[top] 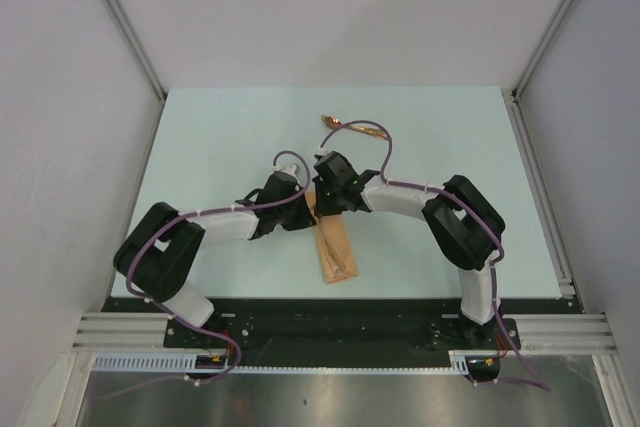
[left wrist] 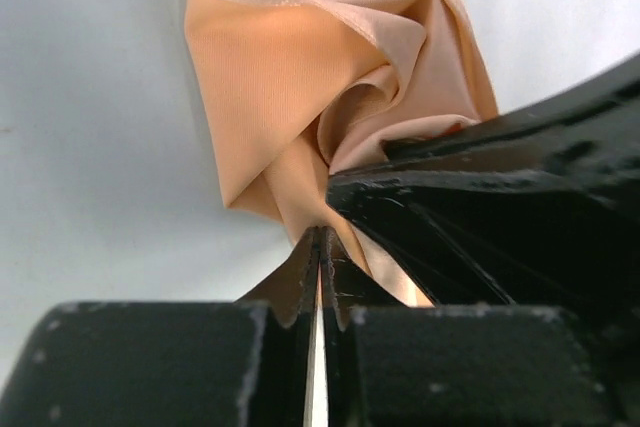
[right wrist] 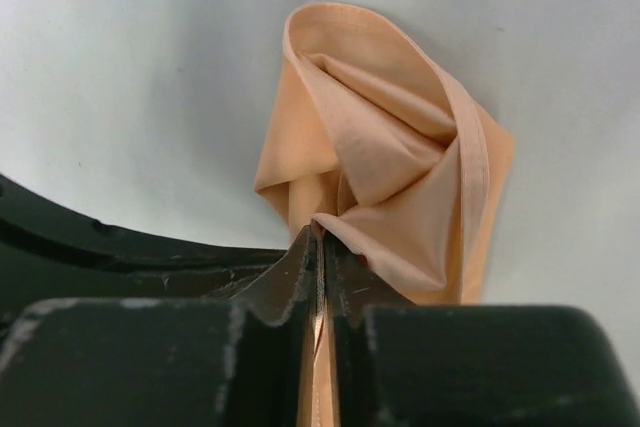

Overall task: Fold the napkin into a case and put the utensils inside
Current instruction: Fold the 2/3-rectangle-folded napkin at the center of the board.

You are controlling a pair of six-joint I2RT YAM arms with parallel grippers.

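Looks to be mid-fold, with no case formed yet: soft peach-orange cloth napkin (top: 335, 252) pinched at its far end by both the left gripper (left wrist: 320, 252) and the right gripper (right wrist: 320, 247), each clenched tight on fabric. Lies as a narrow strip mid-way across the pale table (top: 220, 147), bunched and twisted at the pinch. Next, probably calls for carrying that end over evenly, then fetching the thin copper-gold metal utensils (top: 355, 128), close together at the far side
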